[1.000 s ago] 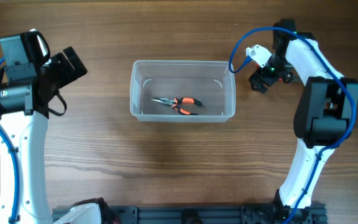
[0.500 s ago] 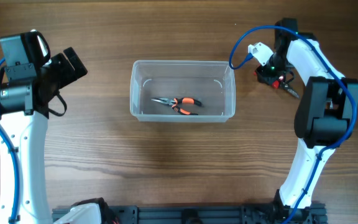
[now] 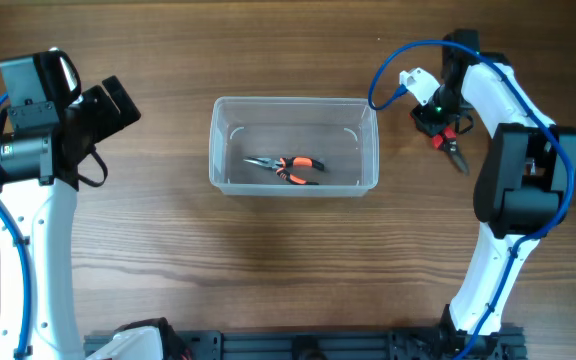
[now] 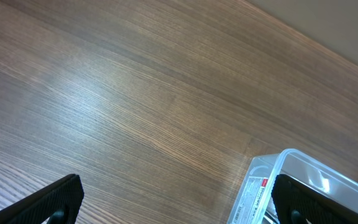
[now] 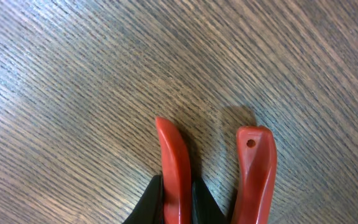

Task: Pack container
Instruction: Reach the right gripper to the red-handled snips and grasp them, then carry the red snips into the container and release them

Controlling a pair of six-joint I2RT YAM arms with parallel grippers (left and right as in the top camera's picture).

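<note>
My right gripper (image 3: 438, 125), at 2 o'clock, has swung its red-handled pliers (image 3: 454, 152) toward 5 o'clock, fingers clamped on one handle, my left gripper (image 3: 116, 108) spread wide, empty, container (image 3: 293, 101) at centre, orange pliers (image 3: 290, 168) inside

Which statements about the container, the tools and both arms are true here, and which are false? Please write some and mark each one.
1. Orange-and-black pliers lie inside the container. True.
2. The container holds two tools. False: only the pliers are in it.
3. The right gripper holds a red-handled tool. True.
4. The red-handled tool hangs above the container. False: it is to the right of the container, over the table.
5. The left gripper has its jaws closed on something. False: they stand wide apart and hold nothing.
</note>
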